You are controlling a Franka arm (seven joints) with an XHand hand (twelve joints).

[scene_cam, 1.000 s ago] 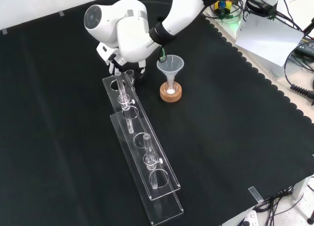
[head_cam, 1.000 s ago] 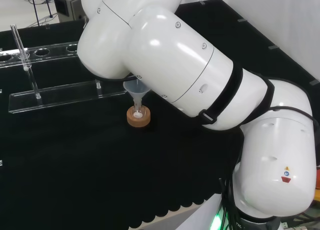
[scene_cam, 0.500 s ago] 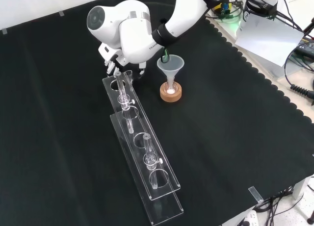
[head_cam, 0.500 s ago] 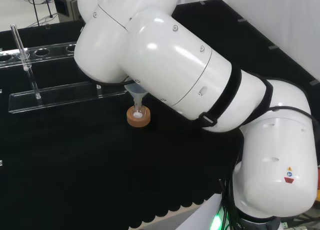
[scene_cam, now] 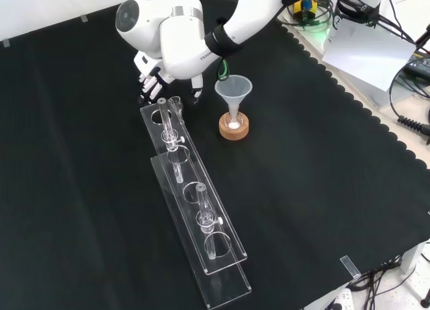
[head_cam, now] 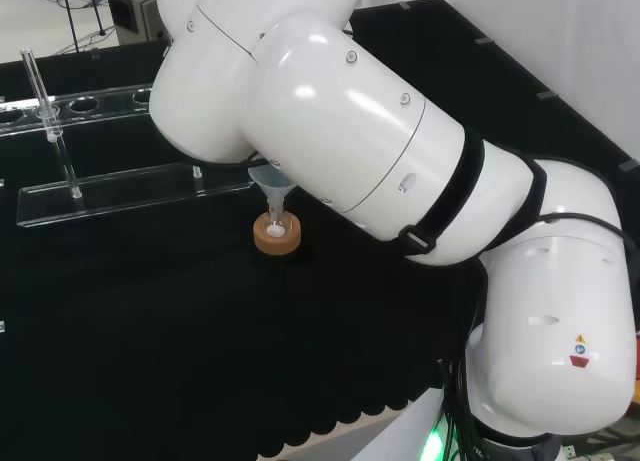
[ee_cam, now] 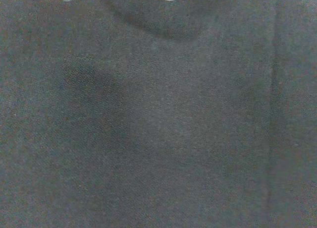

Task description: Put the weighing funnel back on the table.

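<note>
Front view: the hand [scene_cam: 153, 78] hangs above the black cloth [scene_cam: 322, 189], fingers relaxed and spread, grasping nothing. Just below it a small clear piece, seemingly the weighing funnel [scene_cam: 176, 103], lies at the upper end of the rack [scene_cam: 201, 216].

Matt black woven cloth [scene_cam: 302, 189], glossy white arm [head_cam: 350, 131] shells, clear smooth plastic rack [scene_cam: 195, 209], cork ring [scene_cam: 234, 130].

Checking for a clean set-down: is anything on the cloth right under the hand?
A clear piece: the wrist view shows it at the top edge, otherwise bare black cloth below the hand. In the front view the clear tube rack starts just below the fingers, the funnel to their right.
</note>
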